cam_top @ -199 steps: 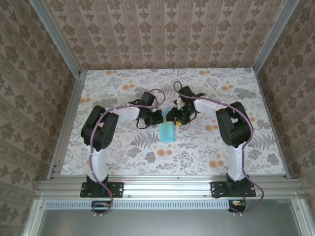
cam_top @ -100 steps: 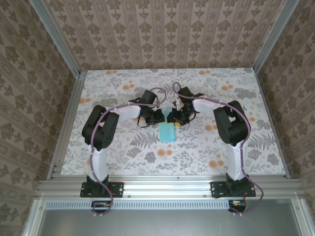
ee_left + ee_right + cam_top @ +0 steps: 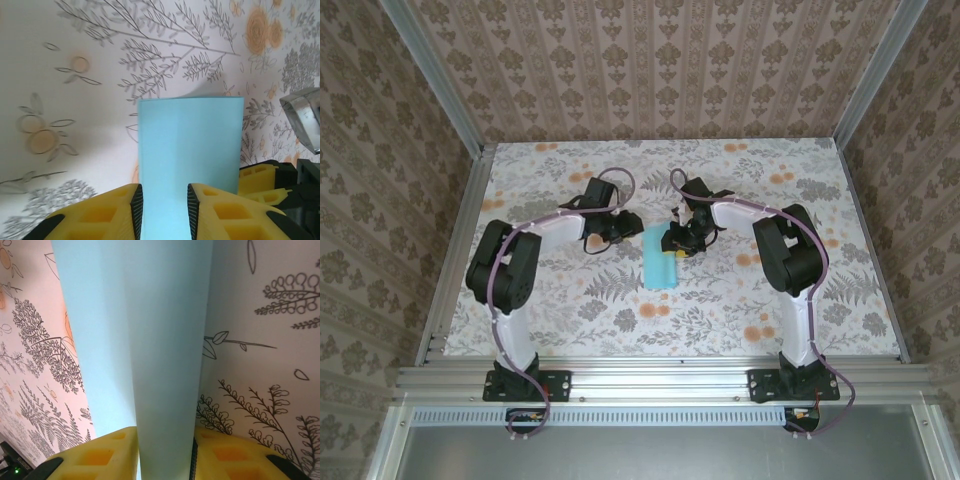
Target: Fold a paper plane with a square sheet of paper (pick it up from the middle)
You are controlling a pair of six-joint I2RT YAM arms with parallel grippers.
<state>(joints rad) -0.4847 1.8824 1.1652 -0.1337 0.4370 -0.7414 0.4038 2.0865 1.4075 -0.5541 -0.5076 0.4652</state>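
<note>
The square sheet of paper point(image 3: 658, 262) is turquoise and folded into a narrow rectangle, lying mid-table. My left gripper point(image 3: 623, 234) sits just left of its far end, open. In the left wrist view the paper point(image 3: 190, 135) lies flat on the table below the gap of the left gripper point(image 3: 165, 200), touching neither pad. My right gripper point(image 3: 676, 242) is at the paper's far right edge. In the right wrist view a raised fold of the paper point(image 3: 160, 330) fills the gap of the right gripper point(image 3: 165, 452), which is shut on it.
The floral tabletop point(image 3: 570, 300) is bounded by aluminium rails point(image 3: 455, 250) and patterned walls. A yellow finger of the right gripper point(image 3: 257, 177) shows beside the paper in the left wrist view. Bare table lies toward the near edge and both sides.
My left gripper has opened and drawn back to the left, uncovering more of the paper. My right gripper has narrowed onto the raised fold.
</note>
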